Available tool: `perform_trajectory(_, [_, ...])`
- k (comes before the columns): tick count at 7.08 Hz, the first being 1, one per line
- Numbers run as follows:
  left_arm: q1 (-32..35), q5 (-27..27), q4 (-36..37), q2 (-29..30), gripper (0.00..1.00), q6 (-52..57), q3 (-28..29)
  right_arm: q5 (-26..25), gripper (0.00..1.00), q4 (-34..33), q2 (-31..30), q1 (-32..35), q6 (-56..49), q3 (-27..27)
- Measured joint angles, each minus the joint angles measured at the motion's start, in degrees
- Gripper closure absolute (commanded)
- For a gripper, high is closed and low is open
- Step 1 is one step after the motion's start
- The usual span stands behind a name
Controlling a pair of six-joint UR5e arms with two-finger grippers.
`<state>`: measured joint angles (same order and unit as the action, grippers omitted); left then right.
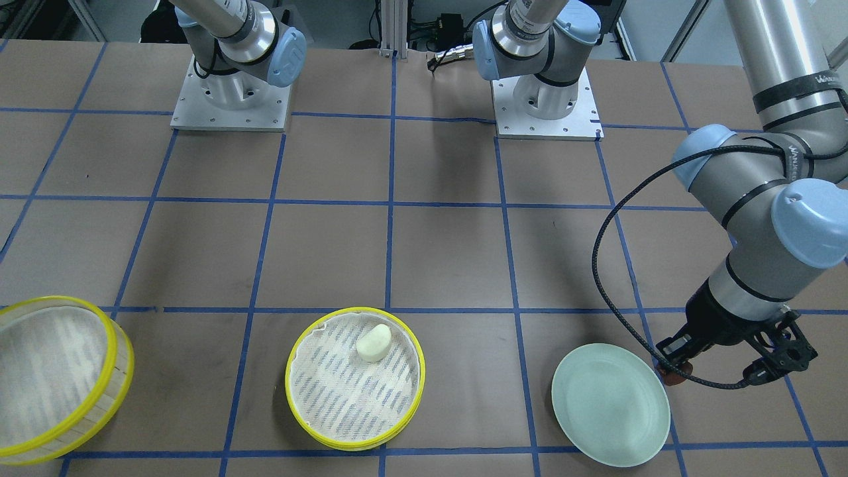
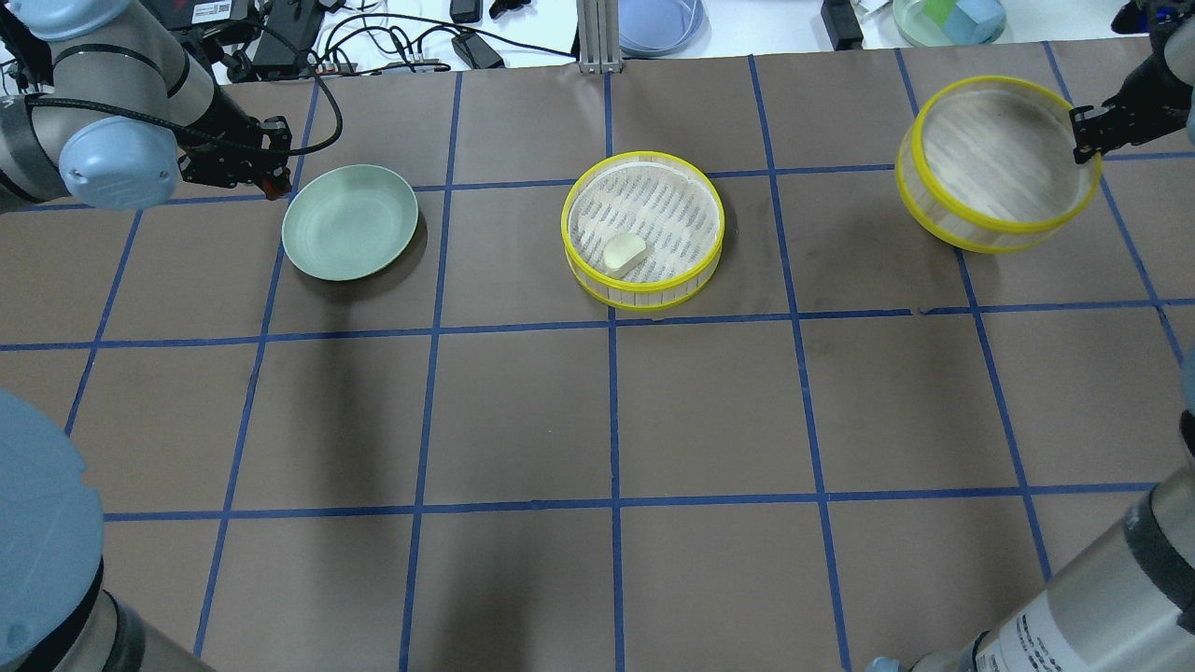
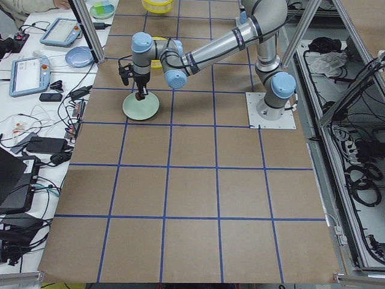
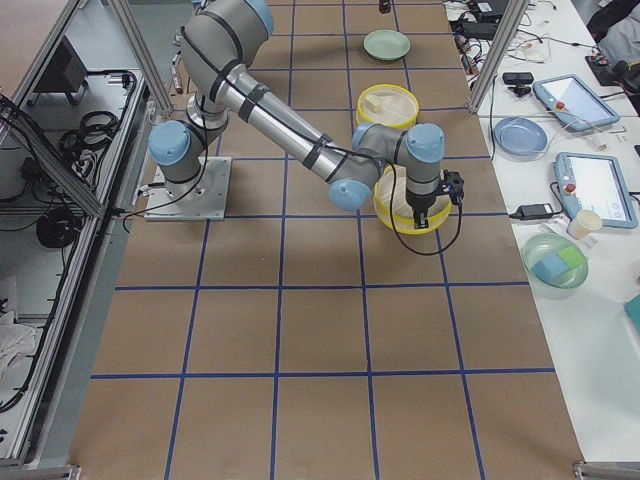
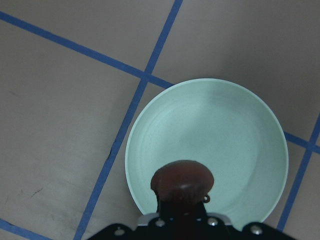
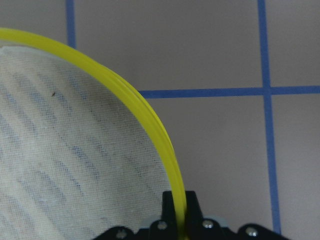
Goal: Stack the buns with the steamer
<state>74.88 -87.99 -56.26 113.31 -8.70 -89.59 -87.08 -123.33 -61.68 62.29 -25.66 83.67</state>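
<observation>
A cream-white bun point(image 1: 374, 342) point(image 2: 624, 252) lies in the steamer tier point(image 1: 287, 384) point(image 2: 644, 293) standing at mid-table. My left gripper point(image 1: 676, 370) point(image 2: 271, 183) is shut on the dark reddish-brown bun point(image 5: 182, 181) point(image 1: 677, 379), which it holds over the near rim of the pale green plate point(image 5: 225, 130) point(image 2: 350, 221). The second steamer tier point(image 2: 990, 245) point(image 1: 99, 405) is held tilted in the air at the far right with nothing in it. My right gripper point(image 2: 1083, 140) point(image 6: 180, 210) is shut on its yellow rim point(image 6: 150, 120).
Both arm bases point(image 1: 230, 99) point(image 1: 546, 99) stand at the robot's side of the table. Beyond the far table edge lie cables, a blue dish point(image 2: 658, 21) and a bowl with blocks point(image 2: 948, 19). Brown paper with blue tape lines covers the table point(image 2: 607, 420).
</observation>
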Motion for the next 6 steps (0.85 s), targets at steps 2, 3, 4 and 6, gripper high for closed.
perform_trajectory(2, [0.0, 0.0, 0.0, -0.2, 1.0, 0.0, 0.0, -1.5, 1.0, 3.7, -2.7, 6.9, 9.2, 0.8])
perform_trajectory(3, [0.0, 0.0, 0.1, -0.4, 1.0, 0.0, -0.1, -2.7, 1.0, 5.2, -4.3, 10.5, 13.8, 1.0])
perform_trajectory(4, [0.0, 0.0, 0.1, -0.7, 1.0, 0.0, -0.1, -4.3, 1.0, 6.3, -6.1, 14.4, 18.0, 1.1])
perform_trajectory(6, [0.0, 0.0, 0.1, -1.0, 1.0, 0.2, -0.1, -6.4, 1.0, 7.6, -8.3, 22.4, 27.9, 1.2])
